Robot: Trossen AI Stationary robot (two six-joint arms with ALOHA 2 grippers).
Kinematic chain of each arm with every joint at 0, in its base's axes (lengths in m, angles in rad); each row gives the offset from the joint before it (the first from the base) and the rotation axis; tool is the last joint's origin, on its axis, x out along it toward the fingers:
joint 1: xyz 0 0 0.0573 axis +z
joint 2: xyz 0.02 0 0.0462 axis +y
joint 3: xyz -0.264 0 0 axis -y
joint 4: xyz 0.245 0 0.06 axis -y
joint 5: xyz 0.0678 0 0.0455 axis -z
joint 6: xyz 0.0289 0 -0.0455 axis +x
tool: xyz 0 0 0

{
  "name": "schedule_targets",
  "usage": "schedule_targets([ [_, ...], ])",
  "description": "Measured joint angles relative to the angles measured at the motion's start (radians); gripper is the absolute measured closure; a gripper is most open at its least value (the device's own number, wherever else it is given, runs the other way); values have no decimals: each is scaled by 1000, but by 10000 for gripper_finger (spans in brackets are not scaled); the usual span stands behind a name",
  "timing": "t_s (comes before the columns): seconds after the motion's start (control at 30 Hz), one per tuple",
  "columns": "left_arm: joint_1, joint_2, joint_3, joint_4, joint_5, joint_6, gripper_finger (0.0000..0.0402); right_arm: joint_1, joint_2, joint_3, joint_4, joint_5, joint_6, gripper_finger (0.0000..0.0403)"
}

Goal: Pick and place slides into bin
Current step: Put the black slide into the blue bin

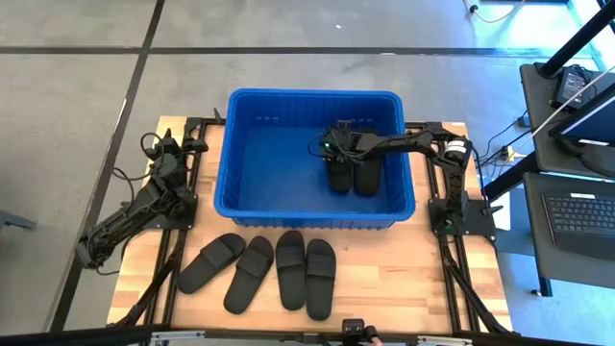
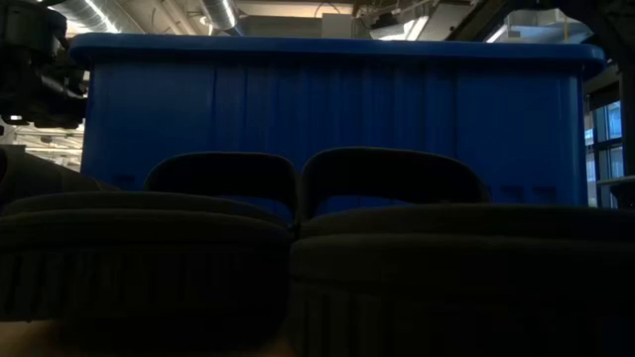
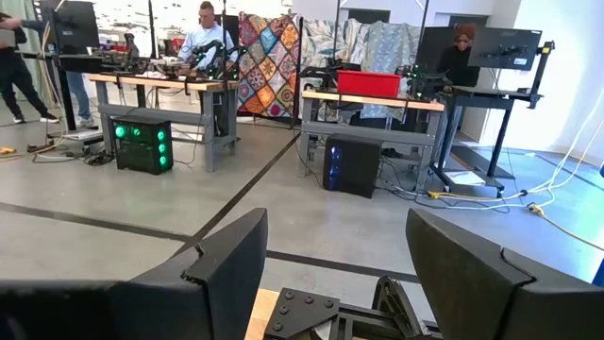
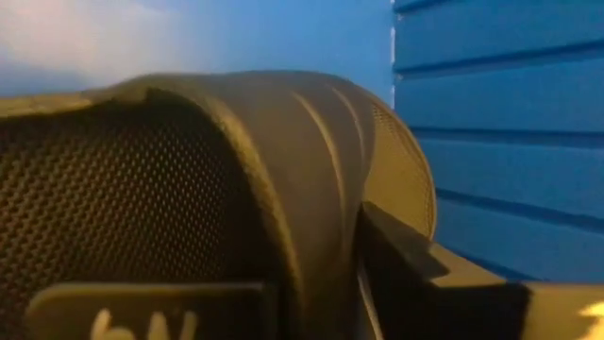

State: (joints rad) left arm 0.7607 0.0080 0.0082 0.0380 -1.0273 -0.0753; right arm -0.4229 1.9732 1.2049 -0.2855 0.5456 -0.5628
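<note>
Overhead: right arm reaches over the blue bin (image 1: 240, 173), right tool (image 1: 338, 144) above two slides (image 1: 352, 177) lying side by side inside; its state I cannot tell. Four more slides (image 1: 259, 271) lie on the bench (image 1: 404, 279) before the bin; left arm folded at bench's left edge. Left wrist: left tool (image 3: 335, 260) open, empty; no legible writing.

Hardly any writing can be read from here. The one trace is on the slide (image 4: 189, 189) lying inside the bin (image 4: 491, 142), close against its ribbed blue wall: a raised patch on the strap carries pale marks, cut off at the edge, too partial to make out as letters.
</note>
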Motion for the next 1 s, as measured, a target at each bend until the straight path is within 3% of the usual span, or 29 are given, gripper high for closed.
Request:
schedule_targets([
  [0.47,0,0,0,0,0,0,153,-1,0,-1,-35,6,-3,261],
  [0.83,0,0,0,0,0,0,153,-1,-2,7,-34,22,7,110],
  [1.0,0,0,0,0,0,0,153,-2,0,54,-92,19,3,74],
])
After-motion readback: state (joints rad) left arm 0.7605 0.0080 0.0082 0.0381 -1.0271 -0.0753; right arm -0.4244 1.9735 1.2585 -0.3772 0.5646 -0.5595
